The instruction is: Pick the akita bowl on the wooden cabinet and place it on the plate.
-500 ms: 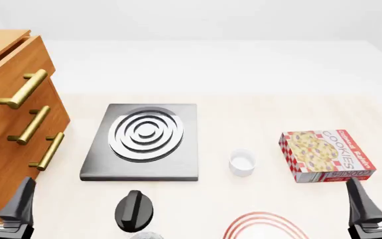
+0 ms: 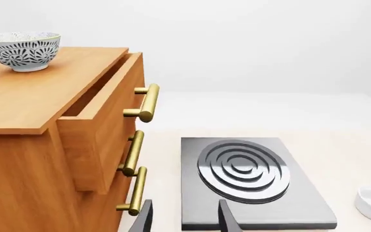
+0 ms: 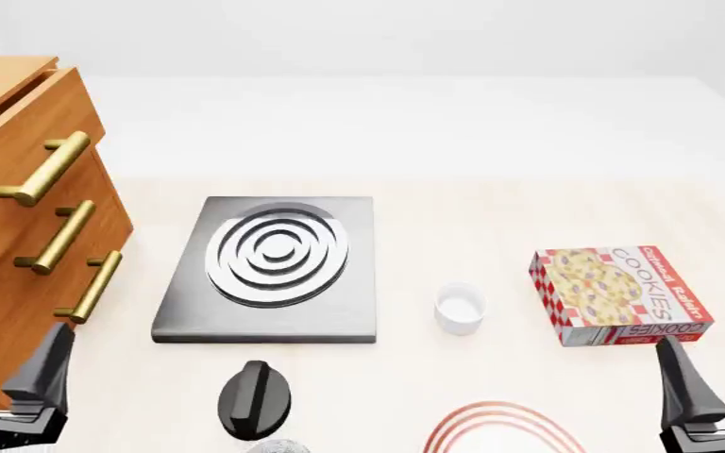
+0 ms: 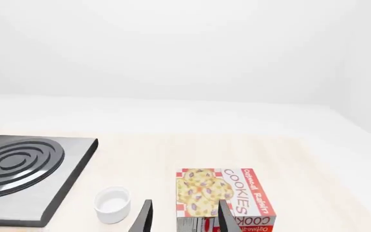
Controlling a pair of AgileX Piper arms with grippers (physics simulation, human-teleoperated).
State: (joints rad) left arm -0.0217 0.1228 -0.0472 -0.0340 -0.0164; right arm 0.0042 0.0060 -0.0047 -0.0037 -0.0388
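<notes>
One akita bowl (image 2: 21, 50) sits on top of wooden cabinet (image 2: 50, 145), near its far corner, nothing beside it. Cabinet has three brass handles (image 3: 44, 170); top drawer slightly pulled out. One plate (image 3: 504, 429) at 6 o'clock edge of front view, only partly visible. One stove (image 3: 275, 269), one white cup (image 3: 460, 309), one cookie box (image 3: 619, 294), one black knob (image 3: 257, 398) between. Left gripper (image 3: 8, 363) and right gripper (image 3: 712, 373) both released, holding nothing, low near table's near edge.

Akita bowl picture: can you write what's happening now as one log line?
akita bowl: on wooden cabinet, untouched | plate: bare, near edge | left gripper: jaws open, empty | right gripper: jaws open, empty
</notes>
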